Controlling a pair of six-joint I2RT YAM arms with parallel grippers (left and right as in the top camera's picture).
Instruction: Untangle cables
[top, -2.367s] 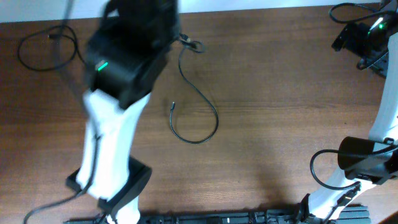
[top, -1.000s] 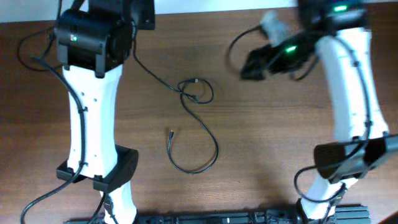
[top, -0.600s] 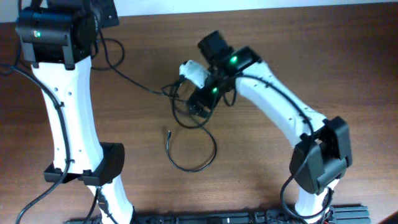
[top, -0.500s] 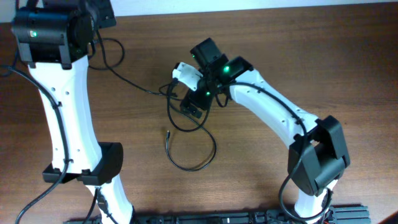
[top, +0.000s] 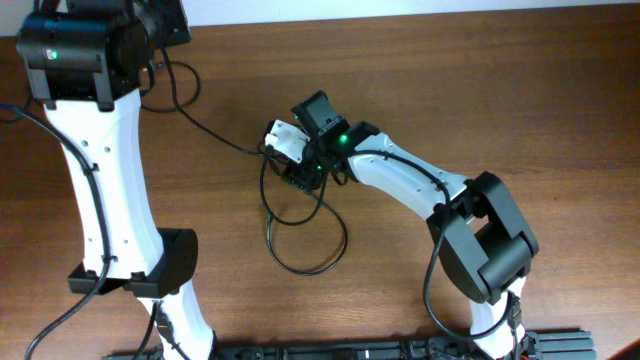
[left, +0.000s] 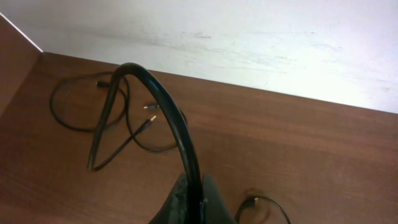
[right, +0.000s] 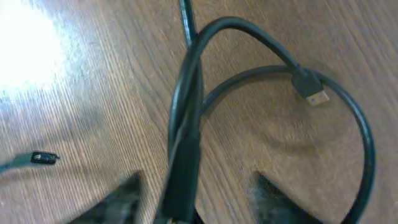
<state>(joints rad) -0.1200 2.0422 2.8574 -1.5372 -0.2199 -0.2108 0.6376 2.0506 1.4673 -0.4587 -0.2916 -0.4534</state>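
Observation:
Thin black cables lie tangled mid-table, with one loop (top: 312, 250) trailing toward the front. My right gripper (top: 300, 168) is down on the tangle. In the right wrist view its fingers (right: 127, 193) stand apart, either side of a black cable strand (right: 185, 124) that neither pad touches. A USB plug (right: 314, 93) lies just beyond. My left gripper (left: 193, 190) is at the far left corner, shut on a cable (left: 168, 106) that arches up from its jaws. That cable's strand (top: 215, 132) runs across the table to the tangle.
A separate cable loop (left: 81, 112) with small plug ends (left: 149, 118) lies near the table's back left corner, by the white wall (left: 249, 37). The left arm's white links (top: 110, 200) stand over the left side. The right arm (top: 420, 190) reaches across the middle.
The right arm has swung in from the far right and come down onto the tangle, its jaws narrowing around a strand. The left arm shifted left, then held still, still shut on its cable.

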